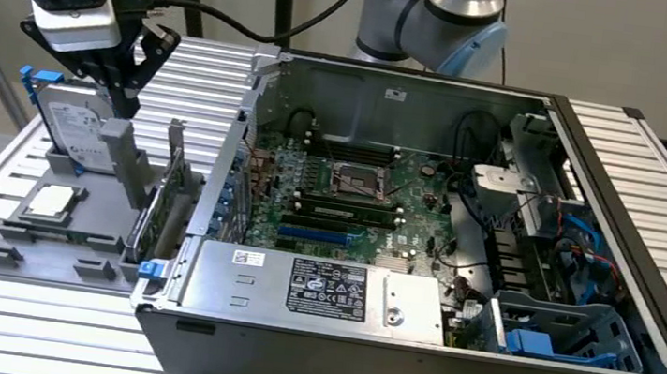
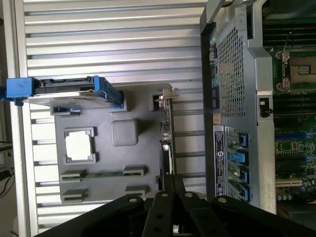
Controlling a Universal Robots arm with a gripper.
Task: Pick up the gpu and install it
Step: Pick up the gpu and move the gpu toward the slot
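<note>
Count: 1 gpu point(image 1: 157, 207), 1 hard drive point(image 1: 74, 124), 1 CPU chip point(image 1: 52, 200), 1 grey tray point(image 1: 44, 246), 1 PC case point(image 1: 289, 356).

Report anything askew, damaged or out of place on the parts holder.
Nothing stands out. The gpu stands upright on edge in the grey holder, the hard drive upright in its slot, the end effector above them.

In the wrist view the gpu point(image 2: 168, 133) stands edge-on, so neither of its faces can be made out, and one end disappears behind the claw point(image 2: 172, 185). The motherboard point(image 2: 291, 143) is cut off by the picture's edge. In the exterior view the arm point(image 1: 447, 16) runs off the top edge. The print on the power supply label point(image 1: 328, 290) is too small to read.
</note>
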